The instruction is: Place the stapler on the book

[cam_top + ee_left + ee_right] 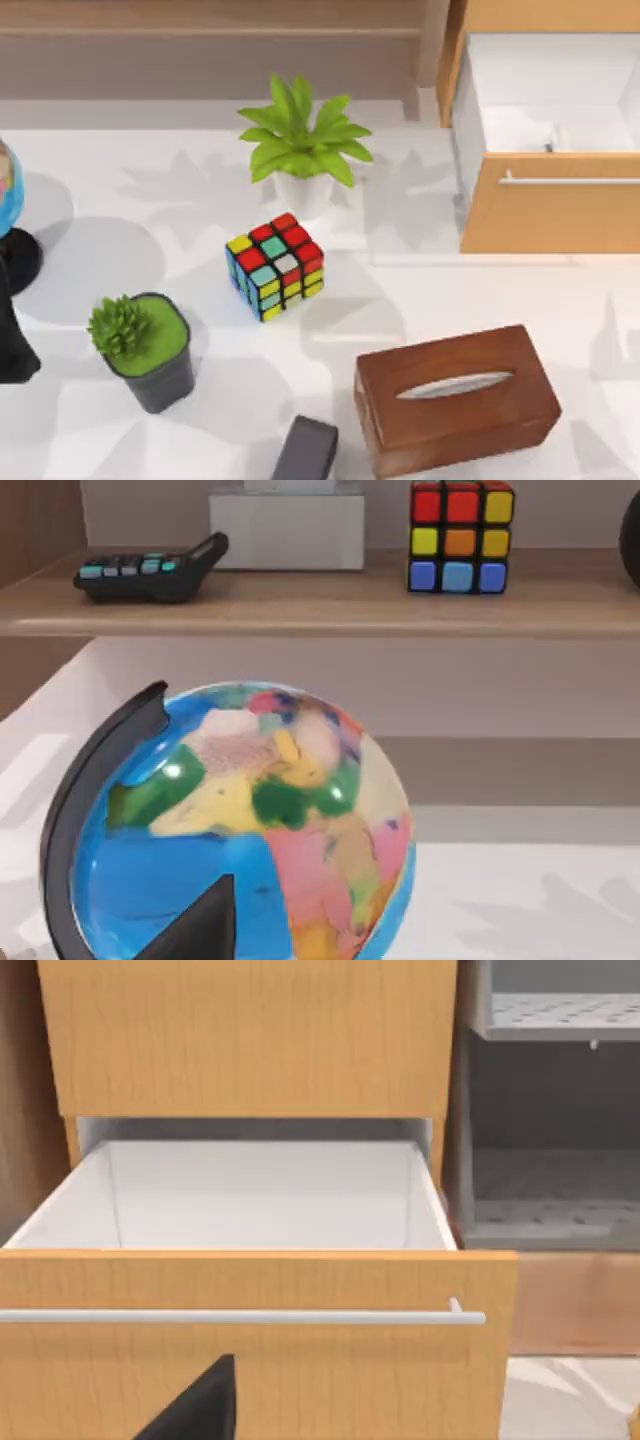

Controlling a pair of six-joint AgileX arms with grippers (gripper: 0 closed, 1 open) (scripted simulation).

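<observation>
Dark object point(305, 448): lying at the desk's point(420, 300) near edge, just beside the tissue box point(455, 398).
Grippers: state is staying untellable.

cube point(275, 265) mid-table, leafy plant point(303, 150) behind, tissue box point(456, 398) front right

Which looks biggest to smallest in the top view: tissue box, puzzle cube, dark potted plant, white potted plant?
1. Wooden tissue box.
2. White-potted leafy plant, counting its wide leaves.
3. Puzzle cube and dark-potted plant look about alike; I would not rank them.
</observation>
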